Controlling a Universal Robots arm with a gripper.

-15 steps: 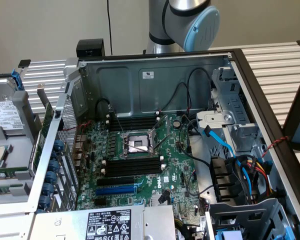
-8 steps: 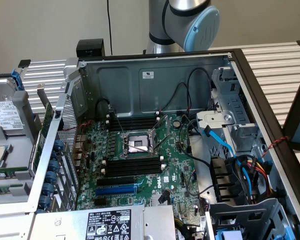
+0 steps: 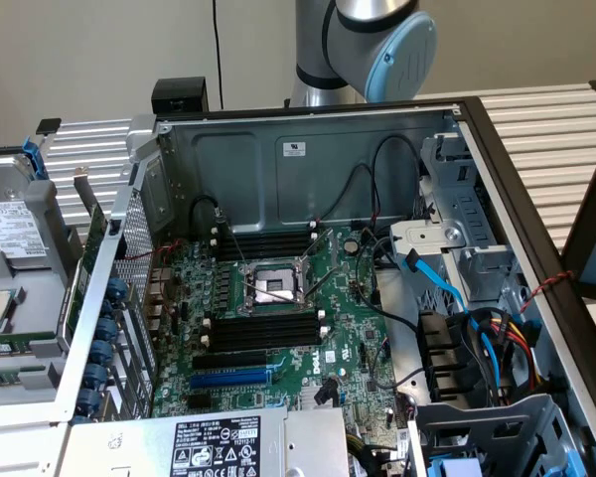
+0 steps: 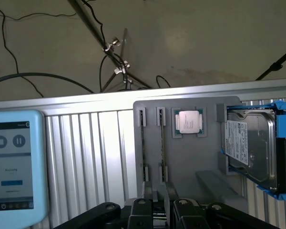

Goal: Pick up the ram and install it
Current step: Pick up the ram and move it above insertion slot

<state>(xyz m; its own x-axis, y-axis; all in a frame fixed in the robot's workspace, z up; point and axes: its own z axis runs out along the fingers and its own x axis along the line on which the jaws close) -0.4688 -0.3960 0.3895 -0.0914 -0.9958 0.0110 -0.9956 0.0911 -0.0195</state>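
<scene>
Wrist view: we see the ram (image 4: 161,143) standing edge-on in a gray holder (image 4: 209,157) directly ahead of our hand (image 4: 161,206); whether the hand is gripping, we cannot tell.

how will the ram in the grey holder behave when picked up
Seen edge-on, the ram looks thin and long: probably light, stiff, yet fragile if twisted. Slotted upright in the grey holder, it may bind unless lifted straight.

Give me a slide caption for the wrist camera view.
Gripper close to a gray tray holding ram sticks, a processor and a hard drive.
</scene>
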